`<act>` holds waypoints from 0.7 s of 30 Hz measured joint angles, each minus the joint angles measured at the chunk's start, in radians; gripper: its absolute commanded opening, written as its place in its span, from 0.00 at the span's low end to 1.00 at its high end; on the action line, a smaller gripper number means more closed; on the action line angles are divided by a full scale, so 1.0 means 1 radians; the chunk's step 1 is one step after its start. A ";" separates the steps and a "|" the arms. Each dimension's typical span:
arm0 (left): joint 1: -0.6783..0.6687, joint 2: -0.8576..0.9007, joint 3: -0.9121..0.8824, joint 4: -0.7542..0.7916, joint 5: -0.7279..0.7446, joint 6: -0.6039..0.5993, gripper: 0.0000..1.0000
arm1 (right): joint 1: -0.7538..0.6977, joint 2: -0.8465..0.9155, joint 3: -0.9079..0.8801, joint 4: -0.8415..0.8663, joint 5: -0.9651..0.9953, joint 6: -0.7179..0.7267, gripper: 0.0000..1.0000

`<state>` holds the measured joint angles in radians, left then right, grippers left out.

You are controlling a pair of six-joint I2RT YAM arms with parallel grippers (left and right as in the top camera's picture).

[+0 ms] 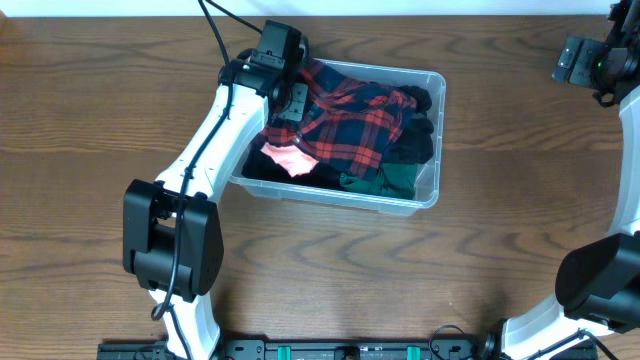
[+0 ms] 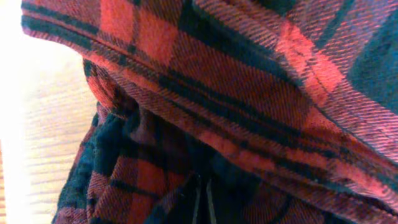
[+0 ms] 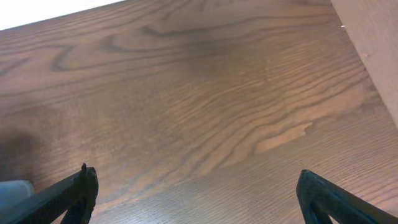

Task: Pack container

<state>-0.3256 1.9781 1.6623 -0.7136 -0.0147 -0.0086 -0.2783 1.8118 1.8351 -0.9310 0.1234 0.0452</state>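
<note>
The container sits on the tabletop, and I judge it stiff, light, best held at its rim, while my left pincer is closed inside the soft plaid shirt and my right pincer hangs wide open.

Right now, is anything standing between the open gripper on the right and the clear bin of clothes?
Nothing visible does. Only bare wooden table lies between the open right gripper and the container.
</note>
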 measured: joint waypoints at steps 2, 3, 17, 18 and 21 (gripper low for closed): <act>0.000 0.000 -0.010 0.004 0.000 -0.011 0.06 | 0.000 0.000 0.000 0.000 0.000 0.000 0.99; 0.000 0.000 -0.018 0.010 0.000 -0.018 0.06 | 0.000 0.000 0.000 0.000 0.000 0.000 0.99; -0.002 -0.010 -0.048 0.043 -0.007 -0.060 0.06 | 0.000 0.000 0.000 0.000 0.000 0.000 0.99; -0.002 -0.023 -0.048 0.049 -0.007 -0.063 0.06 | 0.000 0.000 0.000 0.000 0.000 0.000 0.99; -0.003 -0.090 -0.049 0.116 -0.001 -0.070 0.06 | 0.000 0.000 0.000 0.000 0.000 0.000 0.99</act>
<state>-0.3290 1.8881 1.6131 -0.5980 -0.0158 -0.0784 -0.2783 1.8122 1.8351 -0.9306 0.1234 0.0452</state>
